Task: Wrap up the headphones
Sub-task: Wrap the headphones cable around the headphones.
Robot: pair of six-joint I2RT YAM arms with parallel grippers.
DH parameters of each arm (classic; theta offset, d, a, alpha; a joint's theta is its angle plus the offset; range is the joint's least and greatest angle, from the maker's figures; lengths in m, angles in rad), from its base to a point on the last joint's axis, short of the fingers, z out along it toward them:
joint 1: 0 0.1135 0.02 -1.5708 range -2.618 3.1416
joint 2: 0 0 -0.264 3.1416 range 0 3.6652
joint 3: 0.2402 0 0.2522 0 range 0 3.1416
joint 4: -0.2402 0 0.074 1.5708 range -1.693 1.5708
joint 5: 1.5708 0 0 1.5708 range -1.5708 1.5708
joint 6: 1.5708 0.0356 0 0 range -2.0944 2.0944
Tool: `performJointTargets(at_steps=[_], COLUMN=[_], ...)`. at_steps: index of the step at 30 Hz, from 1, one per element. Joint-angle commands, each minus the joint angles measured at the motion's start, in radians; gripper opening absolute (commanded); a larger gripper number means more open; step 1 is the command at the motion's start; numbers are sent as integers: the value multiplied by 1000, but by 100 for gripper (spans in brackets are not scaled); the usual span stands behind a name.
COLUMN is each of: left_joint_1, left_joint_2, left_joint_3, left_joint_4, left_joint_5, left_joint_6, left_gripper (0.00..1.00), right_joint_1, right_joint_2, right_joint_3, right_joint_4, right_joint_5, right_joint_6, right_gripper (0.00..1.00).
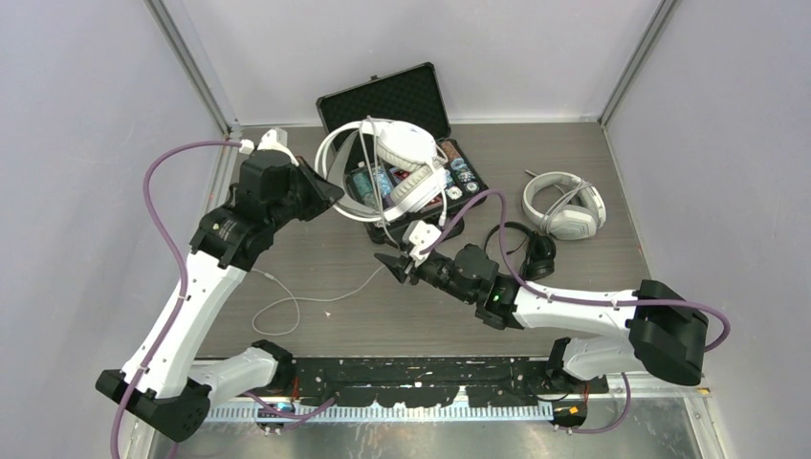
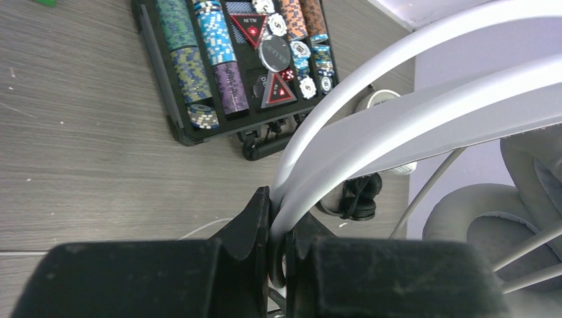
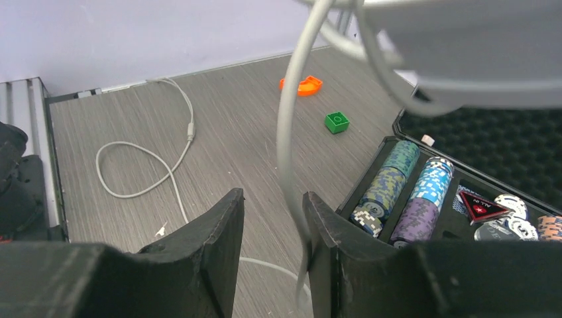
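Observation:
My left gripper [image 1: 330,194] [image 2: 277,218] is shut on the thin headband [image 2: 397,112] of the bulky white-grey headphones [image 1: 404,161], holding them in the air above the open case. Their grey ear cup [image 2: 490,225] hangs at the right of the left wrist view. Their white cord [image 3: 286,132] drops from the headset and passes loosely between the fingers of my right gripper [image 1: 394,263] [image 3: 273,199], close to the right finger [image 3: 331,232]; those jaws stand open. The rest of the cord [image 1: 287,304] trails over the table. A white round-cup pair [image 1: 566,204] and a slim black pair [image 1: 532,251] lie at the right.
An open black case [image 1: 397,100] with rows of poker chips [image 2: 199,59] [image 3: 404,192] sits under the held headset. A green brick [image 3: 337,122] and an orange piece [image 3: 301,85] lie on the wood-grain table. Grey walls enclose the table.

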Motion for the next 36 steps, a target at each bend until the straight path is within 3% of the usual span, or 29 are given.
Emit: performJointTargets(at_steps=[1, 11, 21, 24, 26, 27, 32, 36], left_joint_1=[2, 2, 3, 2, 3, 3, 6, 29], left_joint_2=[-45, -61, -57, -59, -54, -49, -29, -21], left_joint_3=[68, 68, 77, 84, 92, 98, 138, 131], left_joint_4=[125, 141, 154, 147, 137, 134, 126, 220], left_joint_5=[64, 119, 157, 161, 176, 186, 144, 152], left_joint_6=[-85, -123, -149, -151, -165, -165, -119, -132], left_gripper=[0, 0, 0, 0, 0, 0, 0, 0], right_joint_1=[6, 4, -31, -54, -67, -71, -74, -75], right_joint_2=[23, 112, 204, 226, 232, 230, 195, 156], right_joint_3=[-38, -79, -68, -78, -77, -81, -151, -214], right_joint_4=[206, 378, 488, 542, 548, 543, 549, 545], right_joint_5=[8, 6, 3, -4, 5, 6, 5, 15], right_joint_6=[-54, -66, -33, -2, 31, 42, 78, 92], right_gripper=[43, 49, 47, 32, 8, 1, 0, 0])
